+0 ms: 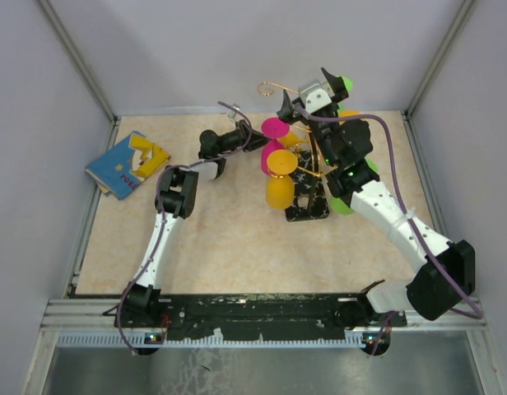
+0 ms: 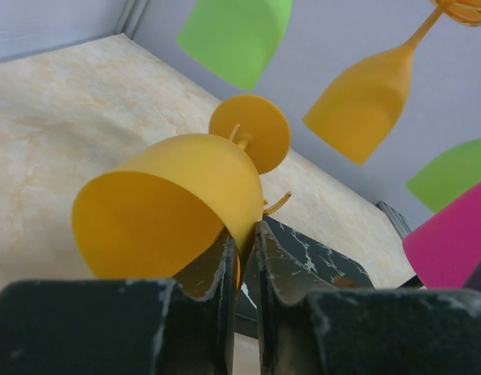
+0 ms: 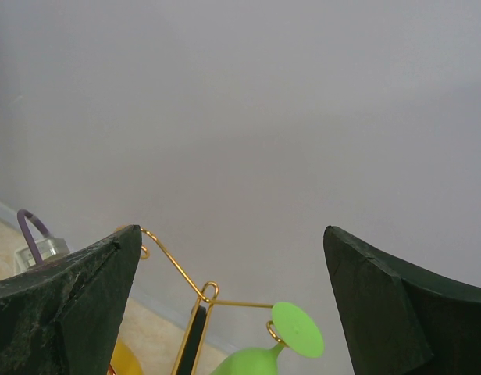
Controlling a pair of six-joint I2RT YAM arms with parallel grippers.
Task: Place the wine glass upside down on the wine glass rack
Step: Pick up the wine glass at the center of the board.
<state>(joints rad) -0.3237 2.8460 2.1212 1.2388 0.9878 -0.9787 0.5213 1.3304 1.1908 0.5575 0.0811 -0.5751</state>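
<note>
My left gripper (image 2: 244, 234) is shut on the rim of a yellow wine glass (image 2: 170, 195), held on its side with its round foot (image 2: 250, 133) pointing away, just in front of the rack's black marbled base (image 2: 318, 258). In the top view the left gripper (image 1: 247, 137) sits at the rack's left side. The wine glass rack (image 1: 307, 202) has gold wire arms (image 3: 174, 269). Yellow (image 1: 278, 188), pink (image 1: 274, 132) and green (image 3: 297, 330) glasses hang on it. My right gripper (image 3: 231, 234) is open and empty, high above the rack's top (image 1: 307, 92).
A blue and yellow book (image 1: 126, 164) lies at the far left of the table. A second green glass (image 1: 344, 202) hangs by the right arm's forearm. Grey walls close in the back and both sides.
</note>
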